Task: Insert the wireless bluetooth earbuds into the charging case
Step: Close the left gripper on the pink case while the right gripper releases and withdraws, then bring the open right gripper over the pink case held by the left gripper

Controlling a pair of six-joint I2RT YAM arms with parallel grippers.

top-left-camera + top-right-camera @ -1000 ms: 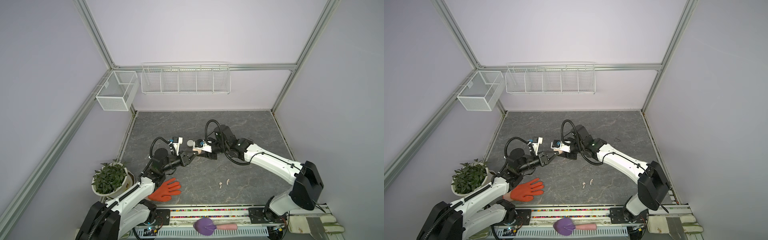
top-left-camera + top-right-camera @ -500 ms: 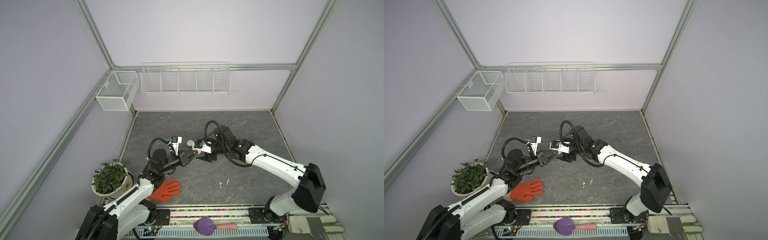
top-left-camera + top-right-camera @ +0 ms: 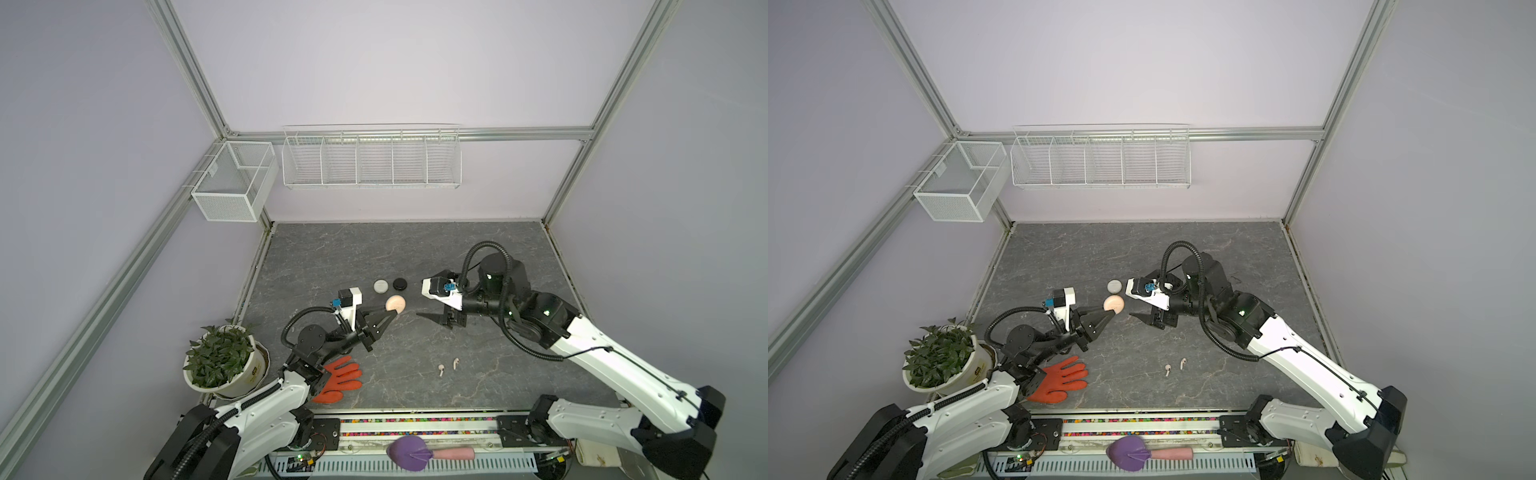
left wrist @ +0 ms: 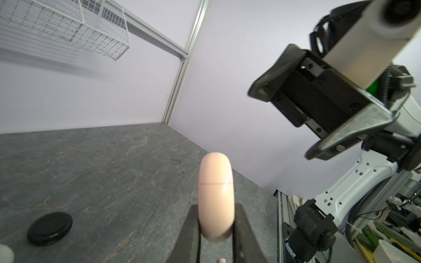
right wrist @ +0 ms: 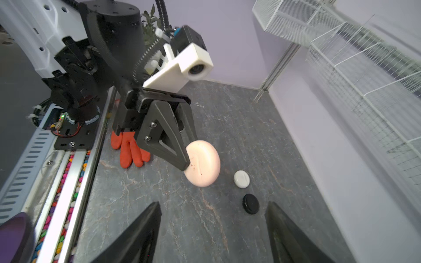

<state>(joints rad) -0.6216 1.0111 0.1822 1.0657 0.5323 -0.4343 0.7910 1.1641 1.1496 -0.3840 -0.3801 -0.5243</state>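
Observation:
My left gripper (image 3: 394,316) is shut on the edge of a pale pink round charging case (image 3: 395,303), held above the table; the left wrist view shows the case (image 4: 216,182) edge-on between the jaws, its seam closed. Two pale pink wireless bluetooth earbuds (image 3: 441,369) (image 3: 456,363) lie loose on the table toward the front, in both top views (image 3: 1168,369). My right gripper (image 3: 432,319) hangs open and empty a short way right of the case. In the right wrist view the case (image 5: 205,164) sits ahead of my open right gripper (image 5: 214,218).
A white puck (image 3: 380,285) and a black puck (image 3: 400,284) lie on the table just behind the held case. An orange glove (image 3: 338,380) and a potted plant (image 3: 220,359) sit at the front left. A purple trowel (image 3: 415,451) rests on the front rail.
The right gripper has opened and drawn back to the right, away from the pink case. The left gripper keeps its grip on the case and has stayed nearly in place.

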